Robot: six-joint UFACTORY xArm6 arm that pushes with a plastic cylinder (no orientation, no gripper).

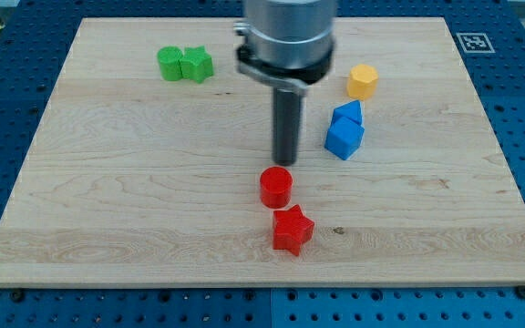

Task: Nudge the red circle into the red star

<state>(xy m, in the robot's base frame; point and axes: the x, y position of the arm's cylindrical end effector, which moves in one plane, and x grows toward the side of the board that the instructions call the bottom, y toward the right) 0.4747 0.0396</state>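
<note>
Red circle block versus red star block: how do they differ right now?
Shape: the red circle block is a smooth round cylinder, while the red star block has pointed arms. Position: the circle sits toward the view's top of the star, about touching it. My tip is just above the circle, while the star lies on the circle's far side from it. Both are red, upright on the wooden board.

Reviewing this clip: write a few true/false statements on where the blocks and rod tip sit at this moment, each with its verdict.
1. The red circle sits just above the red star in the view. True.
2. My tip is at the view's left of the red circle. False: it is just above it.
3. The two green blocks are side by side near the view's top left. True.
4. The blue blocks lie below the red star. False: they are above it, to the right.
</note>
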